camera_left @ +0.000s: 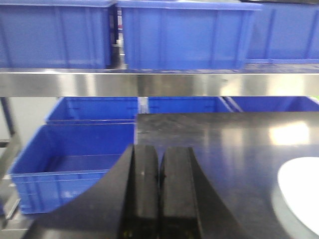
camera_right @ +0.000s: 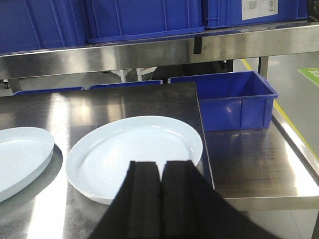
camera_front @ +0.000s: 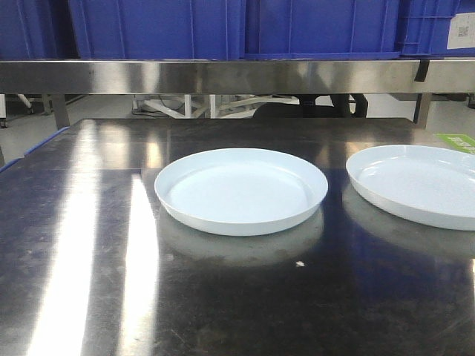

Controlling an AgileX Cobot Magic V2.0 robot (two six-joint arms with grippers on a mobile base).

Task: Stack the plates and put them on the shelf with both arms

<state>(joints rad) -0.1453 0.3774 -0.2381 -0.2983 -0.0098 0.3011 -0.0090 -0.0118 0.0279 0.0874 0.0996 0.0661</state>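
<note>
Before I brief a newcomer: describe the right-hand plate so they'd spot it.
Find the dark steel tabletop under the shelf of blue bins. Two white plates lie there. Take the right plate, beside the tabletop's right edge, not the central plate.

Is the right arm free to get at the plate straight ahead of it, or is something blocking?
Probably yes. The near plate lies flat just beyond the right gripper, nothing between them; the other plate sits apart. The jaws are shut, so they must open first.
</note>
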